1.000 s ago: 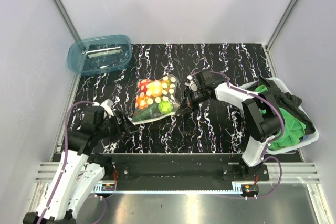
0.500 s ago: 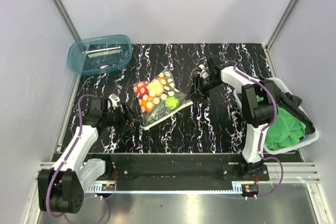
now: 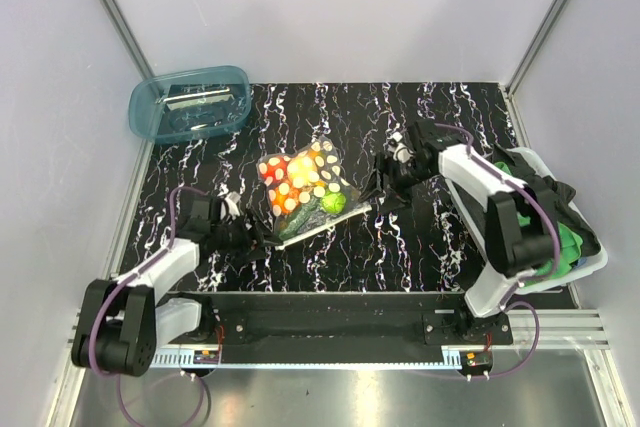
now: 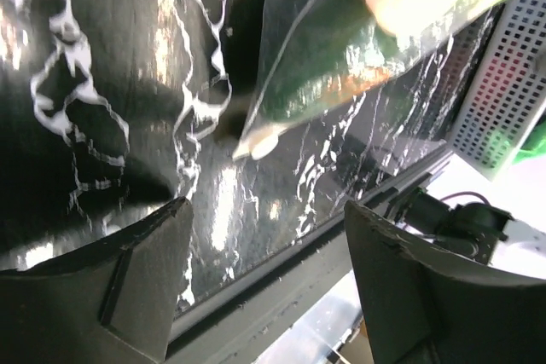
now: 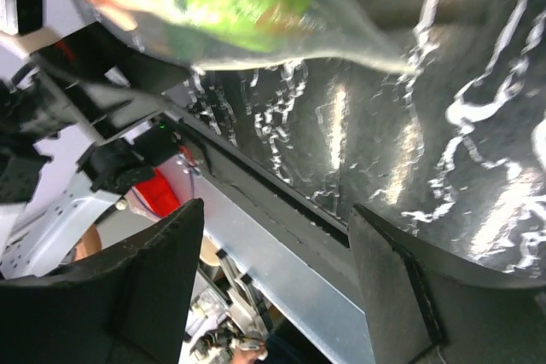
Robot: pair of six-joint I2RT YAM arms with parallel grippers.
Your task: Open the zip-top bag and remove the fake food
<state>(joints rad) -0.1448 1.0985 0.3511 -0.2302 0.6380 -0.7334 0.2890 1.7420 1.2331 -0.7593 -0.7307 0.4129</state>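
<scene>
Both jaws spread wide, gripping nothing. My left gripper (image 4: 266,210) is just beside the bag (image 3: 318,209) at its near corner, my right gripper (image 5: 277,210) beside its right corner. Plastic food (image 3: 279,169) inside.

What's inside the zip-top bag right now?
The zip-top bag holds fake food: red, orange and yellow pieces, plus a lime-green piece by its lower edge. Pale dots cover parts; count unclear.

Lab test cell, white walls (image 3: 330,7), aluminium rails (image 3: 110,9), marbled tabletop (image 3: 400,247)
</scene>
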